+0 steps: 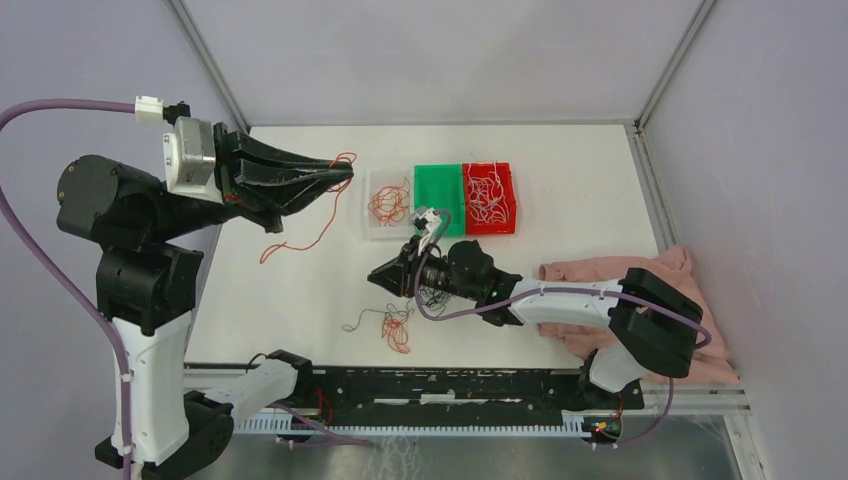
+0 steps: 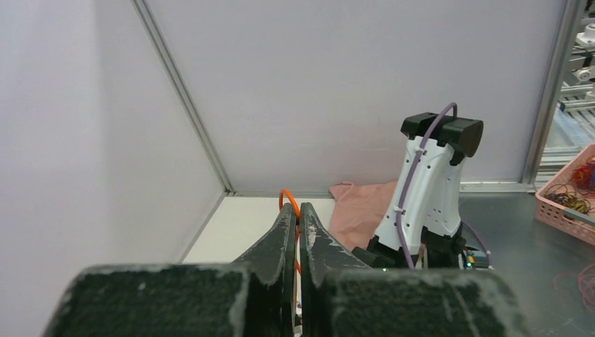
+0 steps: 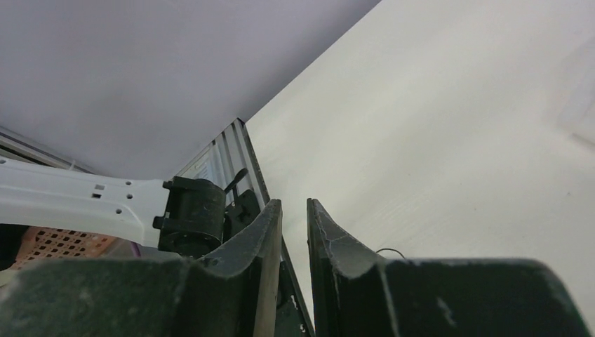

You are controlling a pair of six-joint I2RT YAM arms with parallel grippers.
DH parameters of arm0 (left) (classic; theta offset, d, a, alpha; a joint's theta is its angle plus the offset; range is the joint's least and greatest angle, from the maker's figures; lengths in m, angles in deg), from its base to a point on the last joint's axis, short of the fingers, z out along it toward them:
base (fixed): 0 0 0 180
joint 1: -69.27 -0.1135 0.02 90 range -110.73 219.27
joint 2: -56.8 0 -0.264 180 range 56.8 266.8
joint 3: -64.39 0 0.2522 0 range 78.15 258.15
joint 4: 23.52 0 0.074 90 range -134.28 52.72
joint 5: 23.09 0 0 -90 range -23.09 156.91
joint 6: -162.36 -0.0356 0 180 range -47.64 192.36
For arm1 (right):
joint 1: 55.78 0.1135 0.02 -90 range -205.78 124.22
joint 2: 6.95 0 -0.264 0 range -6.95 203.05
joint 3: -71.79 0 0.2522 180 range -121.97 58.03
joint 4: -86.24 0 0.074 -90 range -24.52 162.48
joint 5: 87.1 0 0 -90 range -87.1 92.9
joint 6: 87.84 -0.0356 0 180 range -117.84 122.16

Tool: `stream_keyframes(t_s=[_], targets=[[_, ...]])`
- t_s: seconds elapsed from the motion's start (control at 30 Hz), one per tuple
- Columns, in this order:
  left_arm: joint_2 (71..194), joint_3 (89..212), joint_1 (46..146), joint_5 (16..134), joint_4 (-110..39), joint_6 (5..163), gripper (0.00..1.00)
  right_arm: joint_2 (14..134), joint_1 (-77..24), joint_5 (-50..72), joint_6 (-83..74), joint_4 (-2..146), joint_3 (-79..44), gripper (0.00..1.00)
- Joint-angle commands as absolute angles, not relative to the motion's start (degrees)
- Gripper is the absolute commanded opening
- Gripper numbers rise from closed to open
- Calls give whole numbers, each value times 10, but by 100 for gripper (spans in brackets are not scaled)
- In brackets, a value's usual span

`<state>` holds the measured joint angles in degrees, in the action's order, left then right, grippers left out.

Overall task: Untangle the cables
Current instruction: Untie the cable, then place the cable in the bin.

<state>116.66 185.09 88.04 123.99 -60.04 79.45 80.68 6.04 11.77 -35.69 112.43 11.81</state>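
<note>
Top external view: the left arm (image 1: 130, 215) is raised over the left side of the desk (image 1: 300, 290). Its jaws are pressed together on one orange cable (image 1: 345, 157), which loops at the tips and hangs in a long curl toward the desk. The left wrist view shows the same grip, with the two fingers (image 2: 277, 239) meeting and the orange strand pinched between them, a loop of it standing above the tips.

The right arm (image 1: 560, 300) reaches low across the middle of the desk with its jaws pointing left. In the right wrist view those jaws stand a narrow gap apart and nothing shows between them. A thin dark strand (image 3: 389, 250) lies on the desk just beside one finger. A small bunch of black cables (image 1: 432, 295) sits beneath the right wrist — whether it touches the arm I cannot tell. Nearer the arm bases lies a loose orange tangle (image 1: 398, 330), with a dark strand trailing off its left side.

Three trays stand side by side toward the far edge:
- A clear tray (image 1: 372, 228) holds a bunch of orange cables (image 1: 388, 203).
- A green tray (image 1: 438, 190) stands in the middle.
- A red tray (image 1: 470, 228) holds white cables (image 1: 488, 198).

A pink cloth (image 1: 665, 265) lies crumpled at the desk's right edge.
</note>
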Motion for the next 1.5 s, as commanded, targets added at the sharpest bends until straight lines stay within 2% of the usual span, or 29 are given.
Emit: stream_keyframes(t_s=[0.0, 0.07, 0.2, 0.3, 0.4, 0.57, 0.77, 0.97, 1.47], targets=[[1170, 1856, 881, 1188, -599, 734, 3, 806, 62, 91, -367, 1177, 135, 25], [1168, 1843, 882, 1154, -619, 708, 3, 798, 62, 85, -364, 1166, 134, 26], [1164, 1774, 882, 1053, -649, 642, 3, 755, 58, 44, -353, 1115, 126, 36], [1171, 1706, 882, 982, -664, 605, 3, 712, 50, -22, -343, 1064, 134, 49], [1184, 1634, 882, 954, -656, 579, 3, 664, 46, -131, -333, 999, 149, 53], [1226, 1560, 882, 952, -595, 595, 3, 606, 36, -294, -342, 868, 161, 54], [1322, 1552, 882, 914, -566, 591, 3, 552, 14, -380, -374, 809, 197, 55], [1408, 1558, 882, 880, -542, 558, 3, 518, -1, -400, -382, 785, 216, 55], [1577, 1643, 882, 930, -498, 636, 3, 490, -16, -396, -350, 748, 205, 55]])
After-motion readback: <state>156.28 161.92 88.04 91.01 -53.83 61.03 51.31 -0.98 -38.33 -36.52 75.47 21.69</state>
